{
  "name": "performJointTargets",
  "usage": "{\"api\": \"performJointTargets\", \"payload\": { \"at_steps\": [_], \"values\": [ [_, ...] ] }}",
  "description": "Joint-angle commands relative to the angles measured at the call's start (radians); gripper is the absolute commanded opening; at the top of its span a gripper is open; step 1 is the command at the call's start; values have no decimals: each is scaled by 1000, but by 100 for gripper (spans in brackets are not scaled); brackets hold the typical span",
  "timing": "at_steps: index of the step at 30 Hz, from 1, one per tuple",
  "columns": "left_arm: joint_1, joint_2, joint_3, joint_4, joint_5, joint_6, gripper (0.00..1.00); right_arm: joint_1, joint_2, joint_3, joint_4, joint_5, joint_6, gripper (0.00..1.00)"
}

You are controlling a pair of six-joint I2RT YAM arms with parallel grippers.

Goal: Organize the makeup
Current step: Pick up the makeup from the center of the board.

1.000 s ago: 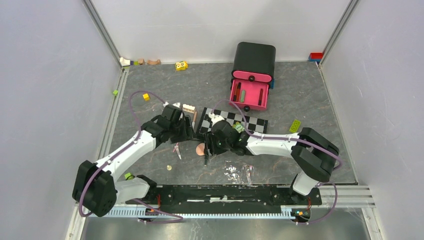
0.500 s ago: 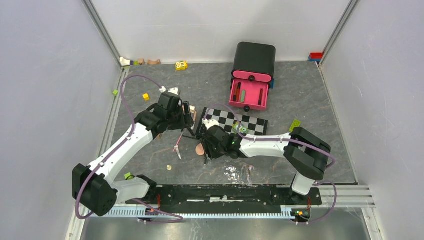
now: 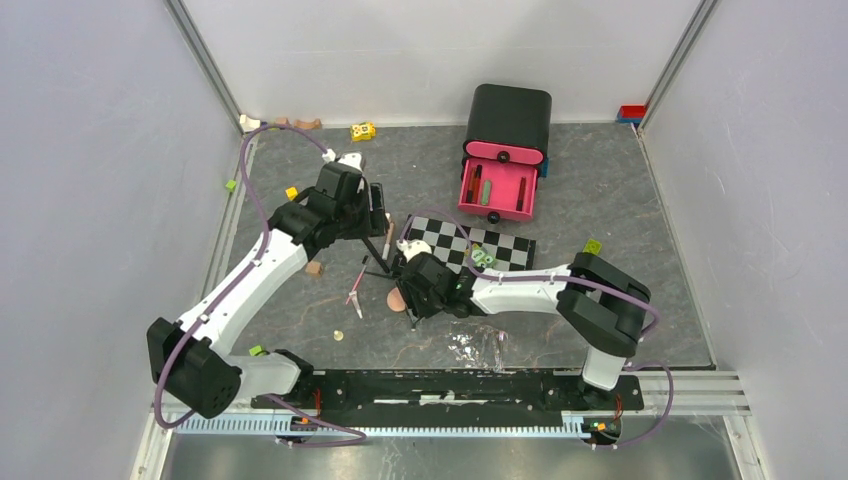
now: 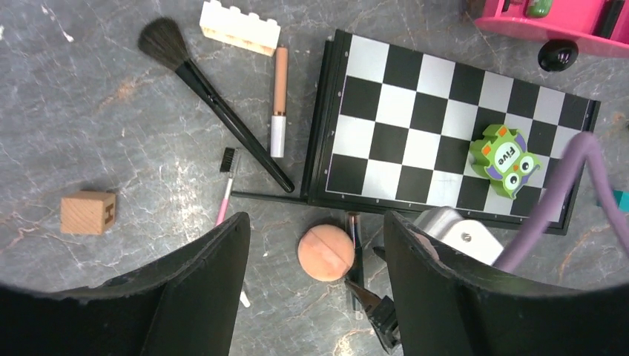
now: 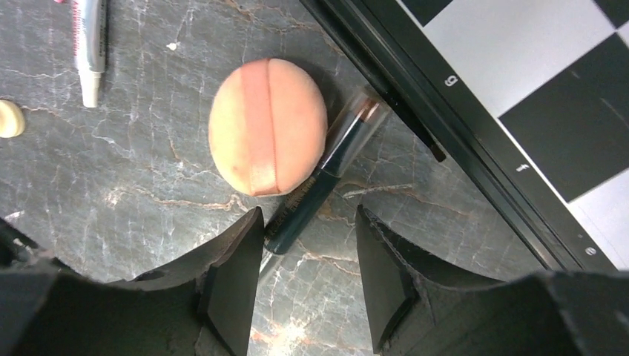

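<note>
- Just left of the table's middle, toward the near edge: right gripper (image 5: 310,215) low over the grey marbled tabletop (image 5: 148,185), jaws apart, gripping nothing.
- slim dark makeup pencil with a clear cap (image 5: 326,174) lies flat, its lower end between the right fingers (image 5: 237,274); cannot tell if they touch it.
- round peach puff (image 5: 267,126) lies flat against that pencil, near the black-and-white chequered board (image 5: 519,96).
- left gripper (image 4: 315,226) hangs higher, toward the far-left side of the middle, jaws wide apart, empty.
- Below it, left of the board:
  - thin pink-handled brow brush (image 4: 225,194)
  - thin black pencil (image 4: 267,196), whose tip reaches the board's near-left corner
  - black long-handled powder brush (image 4: 215,96), lying diagonally
  - peach-and-white stick (image 4: 279,96), just beside the board's left edge
- white toy brick (image 4: 239,27) at the stick's far end; wooden letter cube (image 4: 87,211) lies toward the left edge, apart from the makeup.
- green owl block (image 4: 506,159) sits on the board.
- Toward the far edge, right of middle: open pink drawer (image 3: 515,212) with a few sticks inside, pulled out of the black case (image 3: 510,118).
</note>
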Motion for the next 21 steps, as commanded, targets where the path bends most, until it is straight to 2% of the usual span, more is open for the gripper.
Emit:
{"api": "performJointTargets", "payload": {
  "at_steps": [1, 5, 14, 21],
  "values": [
    [5, 34, 100, -10, -36, 90, 73, 15, 57, 51, -47, 55, -34, 53],
    [9, 74, 167, -10, -53, 125, 74, 19, 62, 38, -63, 71, -35, 45],
    [17, 169, 237, 8, -82, 181, 74, 19, -60, -36, -61, 73, -59, 22],
    [31, 162, 208, 28, -114, 202, 74, 16, -190, -126, 2, 4, -75, 14]
  ]
}}
